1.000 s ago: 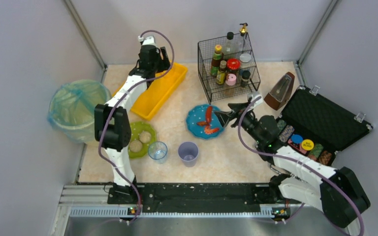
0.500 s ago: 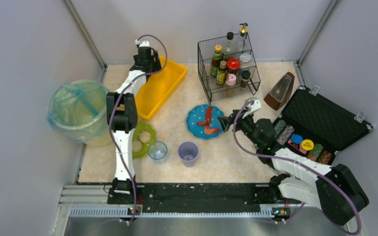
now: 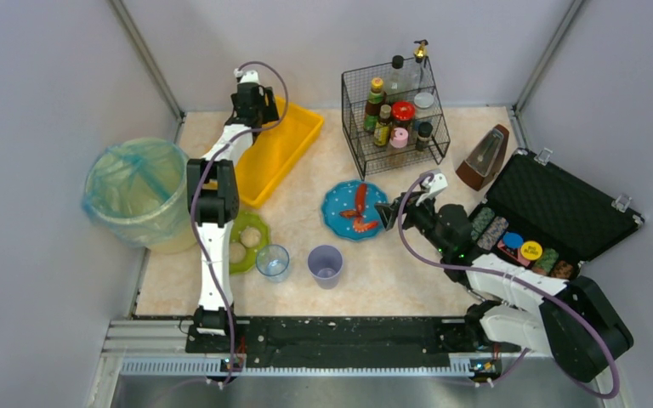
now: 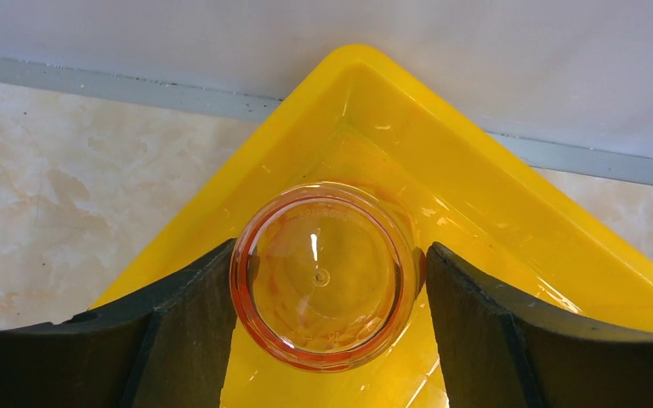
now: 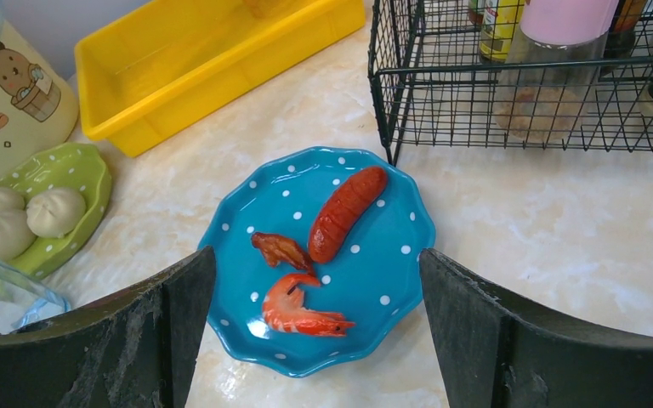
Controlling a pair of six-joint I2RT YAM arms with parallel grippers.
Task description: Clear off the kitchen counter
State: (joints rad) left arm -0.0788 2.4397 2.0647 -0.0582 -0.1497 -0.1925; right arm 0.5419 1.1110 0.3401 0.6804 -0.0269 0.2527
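Grey walls (image 3: 42,76) on 3 sides, alu corner struts (image 3: 148,59), black front rail (image 3: 340,333)

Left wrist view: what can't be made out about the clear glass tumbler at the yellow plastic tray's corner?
Grip: left gripper flanks the clear glass tumbler; contact hidden beside its rim.
Height: base hidden by the tumbler itself, over the yellow plastic tray.
Top view: left arm covers it.

Glass (image 4: 323,280) in tray (image 4: 493,195) on kitchen counter (image 4: 68,178)

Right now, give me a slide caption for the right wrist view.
Open right tool framing a blue polka-dot plate of sausage and shrimp, wire rack behind, yellow tray upper left.
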